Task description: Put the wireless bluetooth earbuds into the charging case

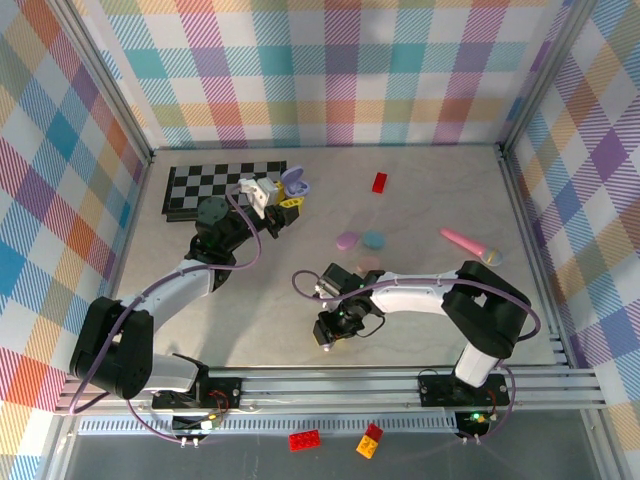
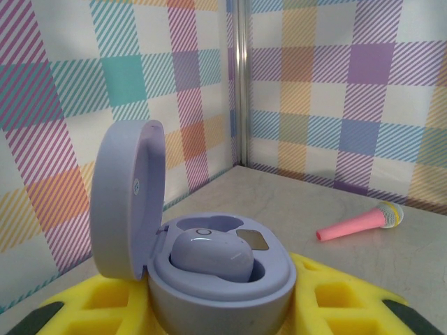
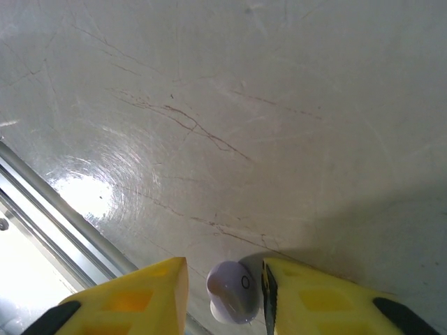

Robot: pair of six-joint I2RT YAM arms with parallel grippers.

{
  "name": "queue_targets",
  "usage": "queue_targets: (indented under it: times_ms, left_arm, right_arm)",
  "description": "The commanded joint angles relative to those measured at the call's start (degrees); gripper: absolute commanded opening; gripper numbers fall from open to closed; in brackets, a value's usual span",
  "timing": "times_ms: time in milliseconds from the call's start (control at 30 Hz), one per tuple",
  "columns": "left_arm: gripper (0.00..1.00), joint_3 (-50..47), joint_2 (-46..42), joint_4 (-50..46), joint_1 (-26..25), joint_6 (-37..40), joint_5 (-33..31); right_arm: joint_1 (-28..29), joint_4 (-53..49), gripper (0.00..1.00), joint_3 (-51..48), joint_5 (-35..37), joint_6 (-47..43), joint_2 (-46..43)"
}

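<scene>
Right pincer (image 3: 225, 280) straddles earbud (image 3: 232, 301) (left (image 1: 283, 198) grips case (image 2: 209, 296)).

1. Table (image 1: 262, 330) between arm bases: right gripper and earbud in the way.
2. Purple case (image 1: 347, 240) and blue case (image 1: 373, 239), side by side, block centre.
3. Pink microphone (image 1: 465, 242) sits right; red brick (image 1: 379, 182) back.
4. Checkerboard (image 1: 200, 185) back left.
5. Right arm (image 1: 420, 295) spans front centre.

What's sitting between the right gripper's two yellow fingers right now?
A pale lavender earbud, lying on the table. The right wrist view shows it, with a gap beside one finger.
</scene>
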Motion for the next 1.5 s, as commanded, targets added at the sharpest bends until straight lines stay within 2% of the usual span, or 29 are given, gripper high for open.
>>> queue_targets:
  times_ms: [0,267,367,467,667,800,1100,1267,1467]
  left_arm:
    - [0.24,0.34,-1.42,0.62,0.54,1.29,0.33]
    - [0.24,-0.18,-1.86,0.72,0.54,1.44,0.08]
    - [0.24,-0.32,-2.08,0.61,0.54,1.62,0.05]
    - [0.24,-0.23,-2.24,0.31,0.54,1.69,0.16]
    - [0.24,-0.4,-2.48,-0.43,0.54,1.81,0.67]
    - [0.25,-0.82,-2.52,-1.3,0.54,2.05,1.27]
    - [0.25,-4.81,-3.93,-2.94,-0.45,4.11,3.32]
    - [0.25,-6.17,-3.18,-2.35,-2.59,4.74,4.15]
    - [0.25,-6.56,-3.58,-2.55,-4.58,5.44,6.51]
  right_arm:
    - [1.07,-2.05,0.32,1.49,-0.04,-1.6,1.09]
    - [1.94,-6.59,0.29,3.6,2.41,-3.88,2.13]
    - [2.09,-6.43,0.27,3.55,2.61,-3.56,2.61]
    - [2.24,-6.1,0.19,3.62,2.93,-3.02,2.73]
    - [2.22,-6.36,0.18,3.38,5.37,-2.22,1.13]
    - [1.97,-7.23,0.19,2.92,9.99,-3.02,-2.05]
    - [-4.05,-9.41,0.19,3.09,20.22,-7.92,-12.43]
    - [-8.97,-13.13,0.19,7.76,25.32,-13.88,-19.33]
    - [-12.07,-14.77,0.18,16.47,27.44,-21.48,-23.71]
